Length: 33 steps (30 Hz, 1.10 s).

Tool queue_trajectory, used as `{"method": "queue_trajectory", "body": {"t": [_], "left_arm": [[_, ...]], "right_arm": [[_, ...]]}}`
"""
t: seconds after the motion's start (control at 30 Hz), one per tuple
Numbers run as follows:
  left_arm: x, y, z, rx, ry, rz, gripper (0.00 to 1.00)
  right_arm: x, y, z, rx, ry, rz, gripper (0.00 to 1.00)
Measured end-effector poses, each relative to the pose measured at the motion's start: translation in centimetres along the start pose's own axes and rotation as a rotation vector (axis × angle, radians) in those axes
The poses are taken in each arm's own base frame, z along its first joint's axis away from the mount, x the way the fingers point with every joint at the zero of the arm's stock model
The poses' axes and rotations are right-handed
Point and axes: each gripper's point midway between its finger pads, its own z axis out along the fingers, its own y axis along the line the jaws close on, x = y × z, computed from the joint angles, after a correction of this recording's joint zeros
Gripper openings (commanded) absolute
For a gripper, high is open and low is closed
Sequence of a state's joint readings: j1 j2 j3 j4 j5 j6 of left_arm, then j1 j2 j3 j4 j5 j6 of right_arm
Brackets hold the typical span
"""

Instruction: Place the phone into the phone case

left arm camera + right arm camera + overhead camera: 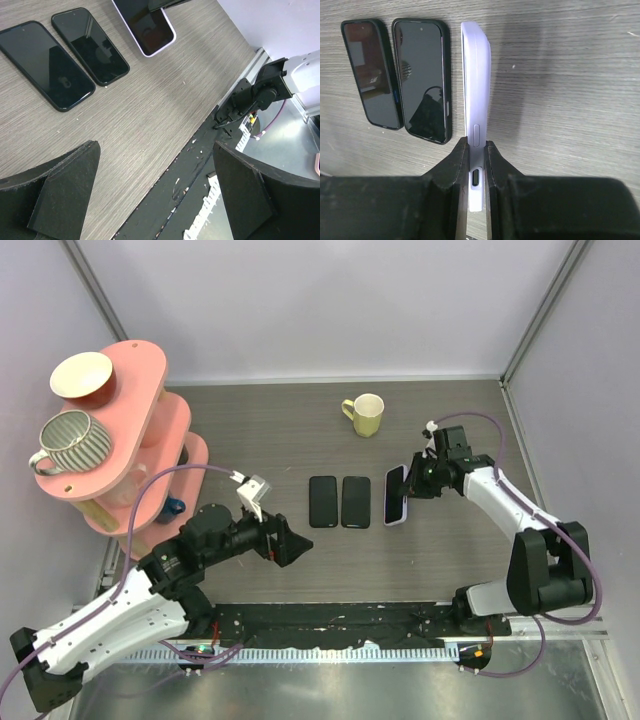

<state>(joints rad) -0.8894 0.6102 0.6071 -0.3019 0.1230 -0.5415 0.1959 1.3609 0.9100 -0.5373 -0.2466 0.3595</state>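
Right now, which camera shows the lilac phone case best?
The right wrist view: the lilac case is close up, standing on edge, pinched near the middle by the right end effector. The top view shows it small beside two black phones; the left wrist view catches only one end.

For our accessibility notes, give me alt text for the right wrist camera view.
The right gripper holds a lilac-cased phone on edge between its jaws; two black phones lie flat beside it on the wood-grain table.
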Motion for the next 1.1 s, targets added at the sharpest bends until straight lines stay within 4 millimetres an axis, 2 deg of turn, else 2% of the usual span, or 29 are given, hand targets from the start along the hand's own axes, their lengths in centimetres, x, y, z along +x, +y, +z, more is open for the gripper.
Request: {"method": "queue_trajectory", "body": {"t": [0.17,0.27,0.43,0.47,0.5,0.6,0.67,0.8,0.83,0.87,1.03,1.07,1.1], "left_arm": [[0.0,0.0,-0.1,0.002,-0.003,0.0,1.0],[0.1,0.0,-0.2,0.004,-0.005,0.001,1.0],[0.0,0.0,-0.3,0.008,-0.013,0.002,1.0],[0.1,0.0,-0.3,0.008,-0.012,0.002,1.0],[0.1,0.0,-0.3,0.007,-0.011,0.002,1.0],[0.1,0.0,-0.2,0.007,-0.01,0.001,1.0],[0.1,0.0,-0.2,0.007,-0.01,0.002,1.0],[0.2,0.1,-0.2,0.005,-0.006,0.001,1.0],[0.2,0.1,-0.1,0.004,-0.006,0.001,1.0],[0.2,0.1,-0.1,0.004,-0.005,0.001,1.0],[0.1,0.0,-0.2,0.007,-0.011,0.002,1.0],[0.0,0.0,-0.3,0.009,-0.014,0.004,1.0],[-0.1,-0.1,-0.4,0.012,-0.02,0.006,1.0]], "right_arm": [[0.2,0.1,1.5,-0.084,0.056,0.03,0.02],[0.1,0.0,2.4,-0.121,0.068,0.042,0.09],[0.8,-0.9,4.2,-0.157,0.106,0.089,0.13],[0.9,-1.0,4.3,-0.165,0.112,0.102,0.15],[0.9,-1.0,4.3,-0.173,0.116,0.109,0.25],[0.7,-0.9,4.5,-0.182,0.111,0.109,0.43],[0.7,-1.4,5.0,-0.162,0.11,0.113,0.48],[0.9,-2.5,5.6,-0.108,0.11,0.122,0.52],[0.9,-2.7,5.7,-0.097,0.106,0.124,0.55],[0.8,-2.8,5.7,-0.085,0.1,0.128,0.62],[-0.5,-3.4,4.2,-0.016,0.025,0.144,0.8],[-0.8,-3.5,3.6,0.001,0.004,0.146,0.9],[-1.2,-3.3,2.9,0.007,-0.019,0.147,0.9]]}}
